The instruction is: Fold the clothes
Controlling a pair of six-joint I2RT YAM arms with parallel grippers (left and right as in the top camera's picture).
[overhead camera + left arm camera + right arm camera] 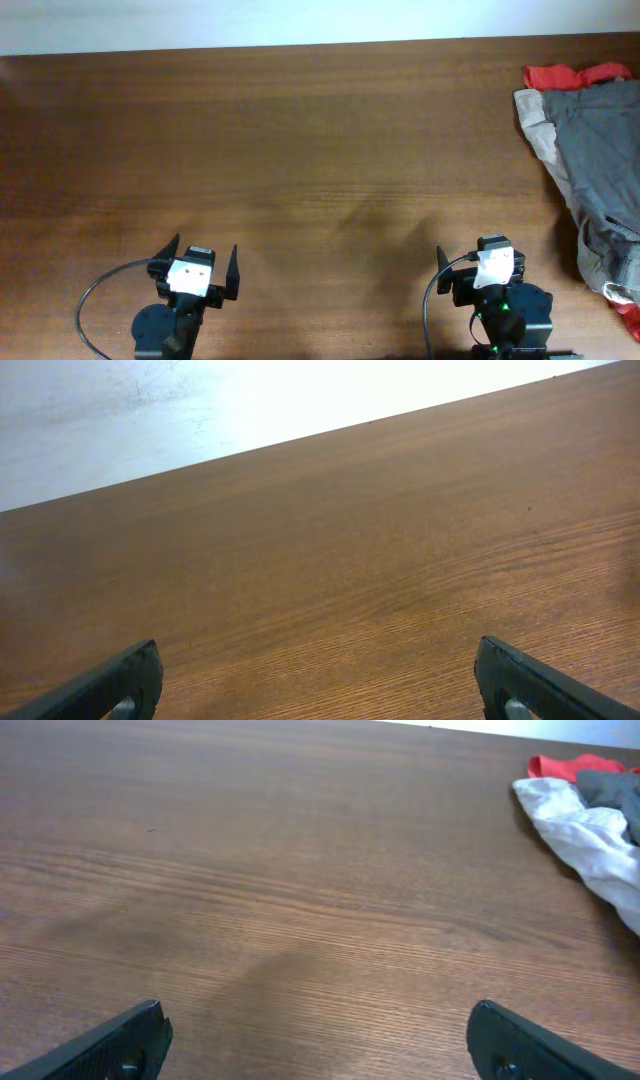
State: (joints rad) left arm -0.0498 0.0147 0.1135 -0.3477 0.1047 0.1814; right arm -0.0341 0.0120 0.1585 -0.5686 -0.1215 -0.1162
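The clothes [600, 150], a crumpled pair of grey-olive shorts, lie in a heap at the table's right edge, on top of other fabric. In the right wrist view a dark grey corner of the clothes [612, 788] shows at the far right. My left gripper [206, 243] rests near the front edge at the left, open and empty, with bare wood between its fingers [318, 650]. My right gripper [481, 255] sits near the front edge, left of the heap and well apart from it. It is open with nothing in it [318, 1008].
A pale beige garment [535, 125] [590, 830] sticks out under the shorts on the left side of the heap. A red cloth [570, 75] [565, 765] lies behind the heap and shows again at its near end. The brown wooden table [300, 150] stretches left.
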